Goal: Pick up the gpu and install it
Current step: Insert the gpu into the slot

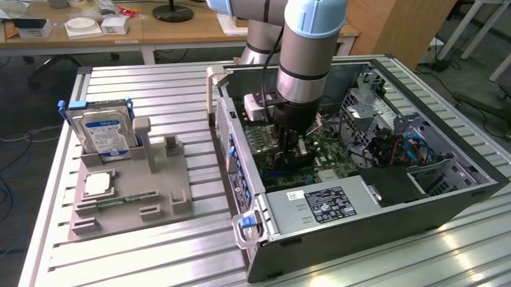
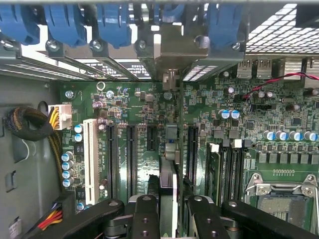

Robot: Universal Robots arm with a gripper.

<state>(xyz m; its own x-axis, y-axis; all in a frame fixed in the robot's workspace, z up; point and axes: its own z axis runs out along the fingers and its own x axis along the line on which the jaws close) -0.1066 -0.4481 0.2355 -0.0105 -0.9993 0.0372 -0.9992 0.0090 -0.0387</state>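
You've got the gripper [image 2: 172, 218] down inside the open computer case [image 1: 359, 233], which lies on its side on the slatted counter [image 1: 143, 78], and its two black fingers are closed on the gpu [image 2: 168, 194], one on each face. In the wrist view you're looking along the card's top edge. It runs away from the fingers across the motherboard [image 2: 124, 99] towards its pale metal end bracket [image 2: 172, 50], which sits up against the rear openings under the row of blue latches [image 2: 65, 22]. The card lines up between the black expansion slots [image 2: 131, 154], parallel to them. I can't tell whether its lower edge is already in a slot or just above one. Over on the exterior view's left, the grey fixture [image 1: 160, 179] holds the hard drive [image 1: 104, 131] upright and the memory stick [image 1: 124, 198] lying flat, well apart from the work. As for handling, I'd judge this card light and stiff, but thin and easily hurt. It looks best pinched across the flat faces near the top edge, as you have it, away from the contact edge. With the bracket at one end, it could tip if the hold loosens.
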